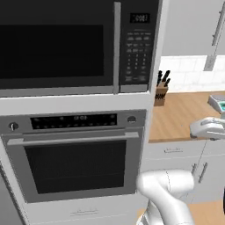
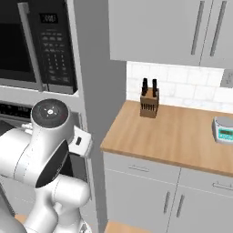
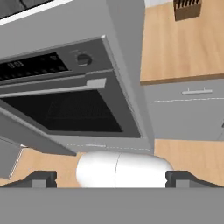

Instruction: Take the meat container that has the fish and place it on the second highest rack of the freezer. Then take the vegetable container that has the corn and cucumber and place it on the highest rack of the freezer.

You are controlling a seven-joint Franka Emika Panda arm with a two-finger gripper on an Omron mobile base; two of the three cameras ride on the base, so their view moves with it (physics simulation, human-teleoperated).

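Observation:
In the hand view my gripper (image 3: 111, 179) is open and holds nothing. Its two dark fingertips (image 3: 41, 178) stand far apart at the bottom. It looks down at the front of a wall oven (image 3: 65, 109). The white hand (image 1: 207, 127) hangs to the right of the oven column, in front of the counter edge. The meat container, the fish, the vegetable container, the corn and the cucumber are out of view. A grey slanted panel (image 3: 30, 135) crosses the lower left of the hand view. I cannot tell whether it belongs to the freezer.
A black-windowed oven (image 1: 74, 158) sits under a microwave (image 1: 57, 48) straight ahead. To the right is a wooden counter (image 2: 173, 132) with a knife block (image 2: 149, 103) and a small scale (image 2: 224, 129). Grey cabinets (image 2: 150, 200) stand below it and wall cabinets hang above.

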